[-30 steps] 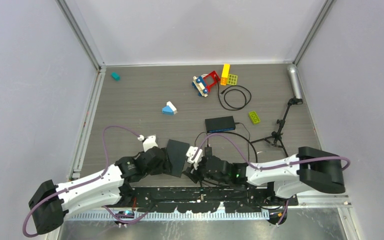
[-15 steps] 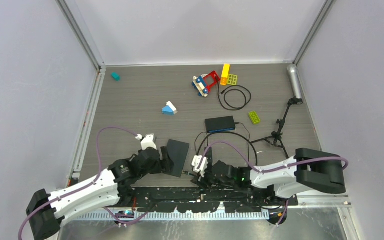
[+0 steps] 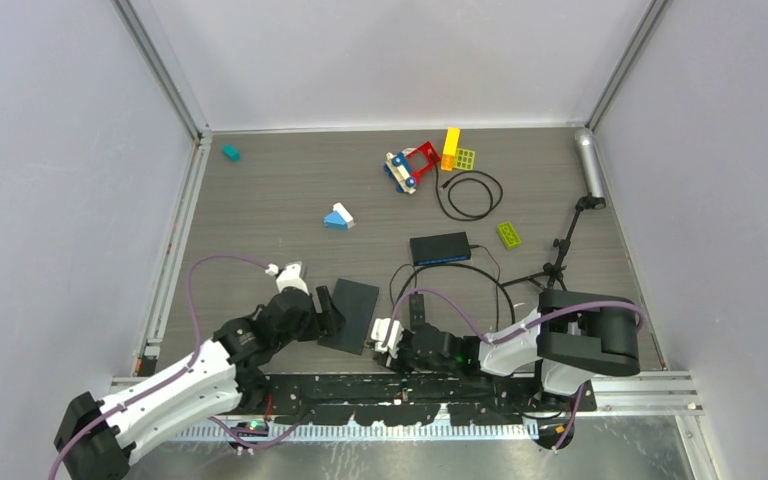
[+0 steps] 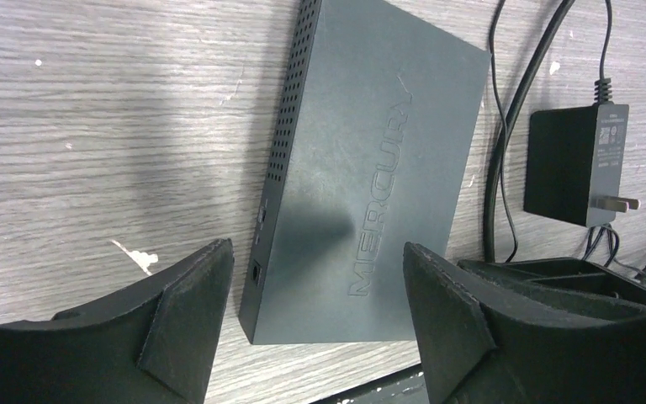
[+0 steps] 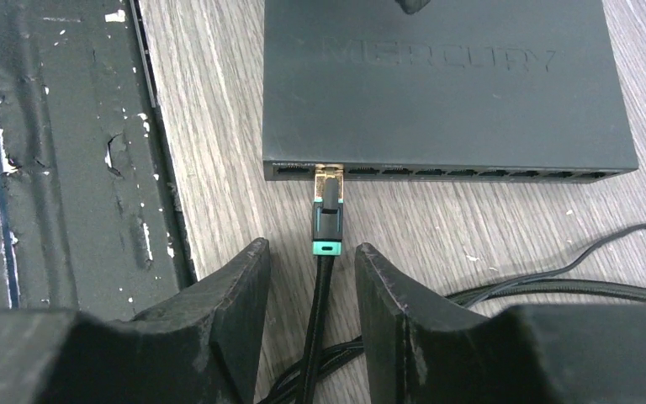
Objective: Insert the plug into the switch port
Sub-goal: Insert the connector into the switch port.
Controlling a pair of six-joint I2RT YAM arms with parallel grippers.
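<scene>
Jutting from switch, plug beyond right jaws

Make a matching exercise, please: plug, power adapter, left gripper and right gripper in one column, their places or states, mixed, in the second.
1. plug
2. power adapter
3. left gripper
4. right gripper

A. open, cable between its fingers
B. tip at a port of the switch
C. open above the switch
D. lying on the table

Pairs: 1-B, 2-D, 3-C, 4-A.
</scene>
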